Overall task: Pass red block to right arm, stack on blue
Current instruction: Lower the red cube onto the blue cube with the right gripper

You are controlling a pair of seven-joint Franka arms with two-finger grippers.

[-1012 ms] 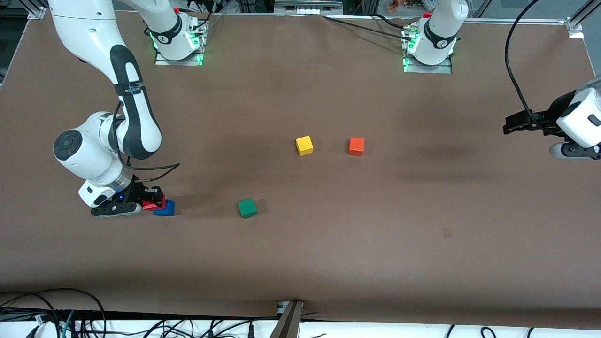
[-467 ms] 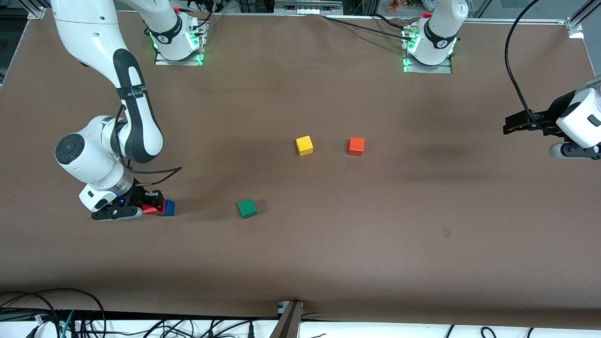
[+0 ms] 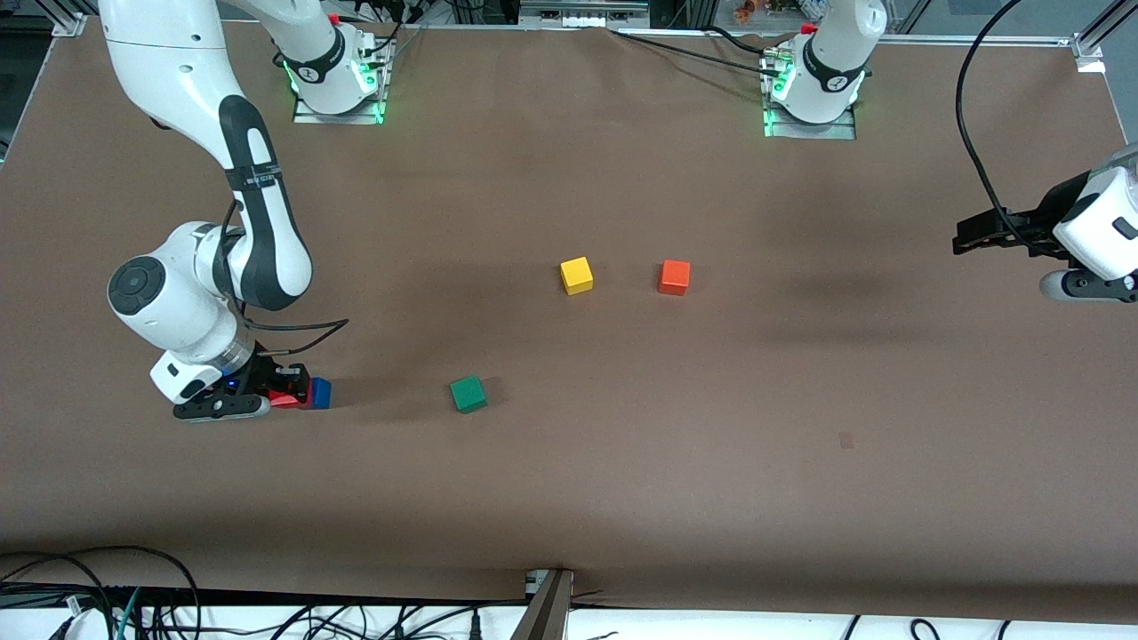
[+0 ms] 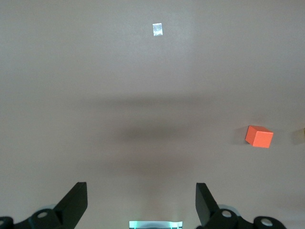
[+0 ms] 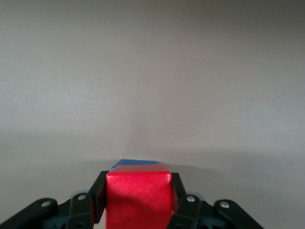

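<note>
My right gripper (image 3: 293,388) is low at the right arm's end of the table, shut on the red block (image 3: 284,399). The blue block (image 3: 321,392) sits on the table right against it, and most of it is covered by the red block and the fingers. In the right wrist view the red block (image 5: 138,198) fills the gap between the right gripper's (image 5: 138,190) fingers. Only a thin strip of the blue block (image 5: 135,163) shows past its edge. I cannot tell whether the two touch. My left gripper (image 3: 966,236) waits open and empty over the left arm's end; its wrist view shows the left gripper (image 4: 141,200) with bare table between the fingers.
A green cube (image 3: 468,393) lies beside the blue block, toward the table's middle. A yellow cube (image 3: 576,275) and an orange cube (image 3: 674,276) sit farther from the front camera, mid-table. The orange cube (image 4: 259,136) also appears in the left wrist view.
My right gripper has shifted sideways a little with the red block, and less of the blue block shows now. The left arm has not moved.
</note>
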